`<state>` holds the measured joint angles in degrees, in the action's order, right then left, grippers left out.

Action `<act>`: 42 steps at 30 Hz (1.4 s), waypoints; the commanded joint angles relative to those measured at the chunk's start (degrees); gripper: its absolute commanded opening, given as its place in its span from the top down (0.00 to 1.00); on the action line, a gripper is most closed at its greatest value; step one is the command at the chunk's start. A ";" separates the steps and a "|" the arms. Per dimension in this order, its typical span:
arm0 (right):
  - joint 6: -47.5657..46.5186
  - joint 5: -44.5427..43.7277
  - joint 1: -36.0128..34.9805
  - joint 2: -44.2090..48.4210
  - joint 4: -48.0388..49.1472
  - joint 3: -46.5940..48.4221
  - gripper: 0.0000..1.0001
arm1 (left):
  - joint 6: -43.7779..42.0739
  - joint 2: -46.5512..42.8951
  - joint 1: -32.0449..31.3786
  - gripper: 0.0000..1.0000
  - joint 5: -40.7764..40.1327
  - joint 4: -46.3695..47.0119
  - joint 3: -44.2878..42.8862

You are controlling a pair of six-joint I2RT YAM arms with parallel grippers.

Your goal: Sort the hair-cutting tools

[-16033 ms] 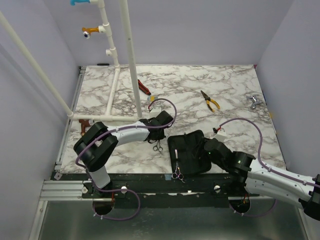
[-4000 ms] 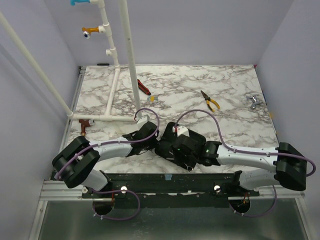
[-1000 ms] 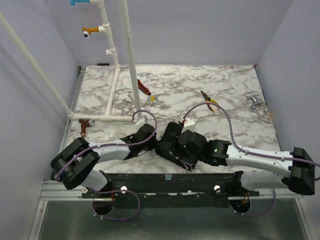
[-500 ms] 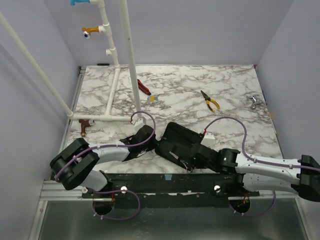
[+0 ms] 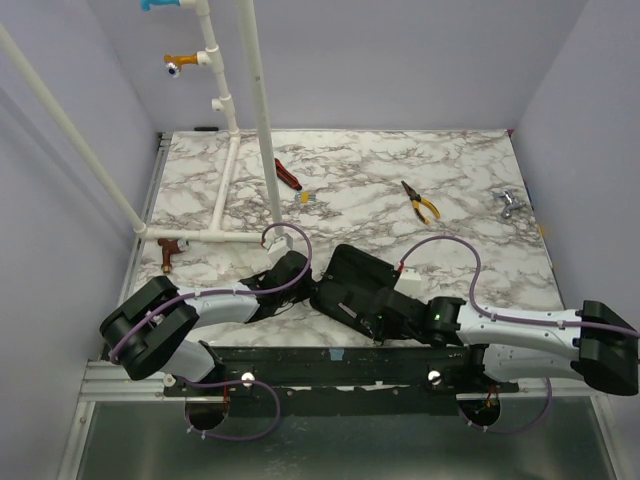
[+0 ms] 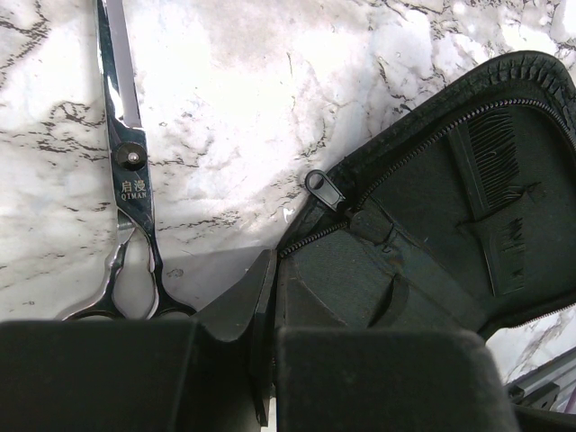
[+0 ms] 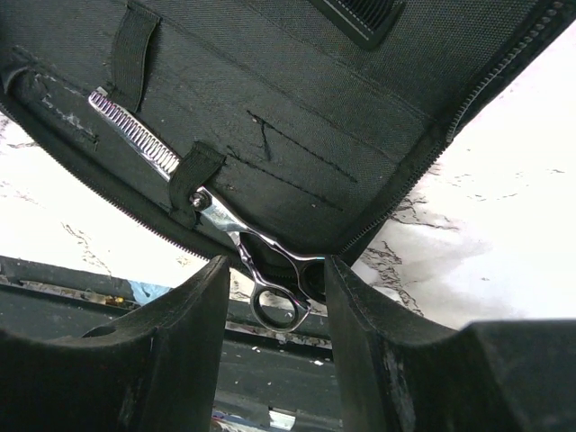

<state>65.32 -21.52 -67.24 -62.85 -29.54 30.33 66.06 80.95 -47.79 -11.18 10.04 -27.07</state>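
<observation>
A black zip case lies open near the table's front edge. My left gripper is shut on the case's left edge; it shows in the top view too. One silver scissors lies on the marble just left of the case. The black comb sits in a slot inside the case. The other silver scissors is held under a strap in the case, its rings sticking out over the edge. My right gripper is open with those rings between its fingers, not touching.
Yellow-handled pliers lie at the back right and a red-and-black-handled tool at the back middle. A white pipe frame stands at the back left. A small silver object is near the right edge. The table's front edge is just below the case.
My right arm has come down and a little toward the front, so its open fingers now straddle the strapped scissors' rings. The left gripper has kept its hold on the case.
</observation>
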 commanded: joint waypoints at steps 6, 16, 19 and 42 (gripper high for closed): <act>-0.72 -0.81 -0.36 -2.99 2.99 -0.62 0.51 | -0.66 1.18 -2.21 1.00 1.62 -4.45 0.51; -1.34 0.59 -0.43 -1.66 1.80 0.12 0.50 | -0.67 1.77 -2.57 1.00 1.12 -4.96 0.01; -1.74 1.95 -0.38 -2.37 1.91 0.18 0.50 | -0.50 2.25 -2.66 1.00 1.27 -4.83 -0.21; -4.43 -0.32 -0.27 -5.48 5.79 -0.04 0.49 | -0.76 1.39 -3.52 1.00 0.55 -5.92 -0.15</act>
<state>62.57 -18.83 -67.46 -66.37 -26.79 29.67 65.80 81.21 -49.50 -13.98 8.56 -27.94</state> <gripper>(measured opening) 0.507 0.013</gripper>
